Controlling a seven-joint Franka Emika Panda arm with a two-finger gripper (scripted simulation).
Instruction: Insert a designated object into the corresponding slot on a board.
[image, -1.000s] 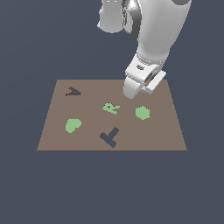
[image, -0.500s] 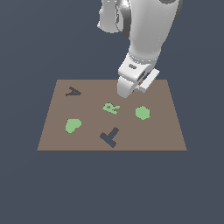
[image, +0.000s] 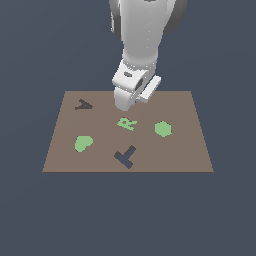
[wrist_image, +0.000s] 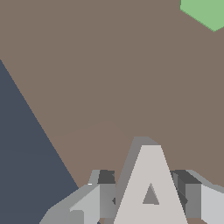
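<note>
The brown board (image: 185, 150) lies flat, carrying a green R (image: 127, 123), a green hexagon (image: 162, 129), a green heart-like blob (image: 83, 143), a dark A shape (image: 83, 105) and a dark T shape (image: 125, 156). My gripper (image: 123, 104) hangs over the board just behind the R, to the exterior view's right of the dark A. The wrist view shows the gripper (wrist_image: 148, 186) shut on a pale grey A-shaped block (wrist_image: 151, 197), with fingers (wrist_image: 103, 199) on either side. In the exterior view the arm hides the block.
Around the board lies dark blue-grey floor (image: 225, 215). In the wrist view the board's edge runs diagonally against that floor (wrist_image: 22, 153), and a corner of the green hexagon (wrist_image: 205, 13) shows.
The arm has swung toward the exterior view's left, carrying the gripper from near the hexagon's side to just behind the R. The shapes on the board have not moved.
</note>
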